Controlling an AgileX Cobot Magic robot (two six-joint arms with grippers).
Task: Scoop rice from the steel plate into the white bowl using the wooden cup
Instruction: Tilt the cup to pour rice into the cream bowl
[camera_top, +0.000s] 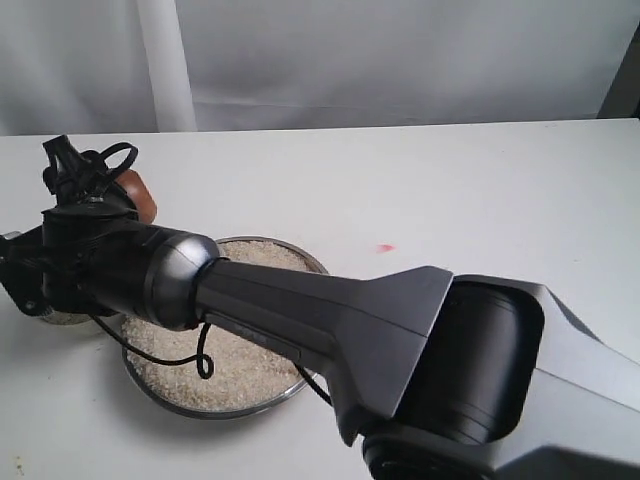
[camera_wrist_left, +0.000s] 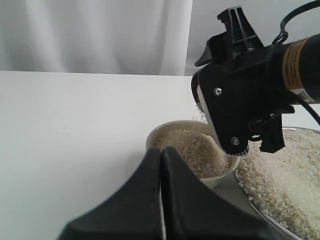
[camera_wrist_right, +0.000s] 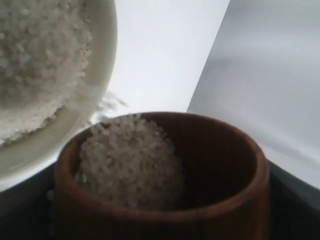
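My right gripper (camera_top: 97, 182) reaches across to the far left and is shut on the wooden cup (camera_top: 138, 197). In the right wrist view the cup (camera_wrist_right: 210, 150) is tipped toward the white bowl (camera_wrist_right: 97, 75), rice (camera_wrist_right: 127, 160) lies heaped at its lip, and a few grains fall. The bowl (camera_wrist_left: 165, 134) holds a mound of rice (camera_wrist_left: 192, 152) and stands right beside the steel plate (camera_top: 300, 385), which carries a wide layer of rice (camera_top: 245, 365). In the exterior view the arm hides most of the bowl. My left gripper (camera_wrist_left: 161, 154) is shut and empty, held high over the table, back from the bowl.
A white table (camera_top: 450, 190) runs back to a pale curtain (camera_top: 400, 50). A small red mark (camera_top: 385, 247) lies on the table right of the plate. The right arm's grey forearm (camera_top: 330, 320) crosses over the plate, with a black cable (camera_top: 203, 362) hanging above the rice.
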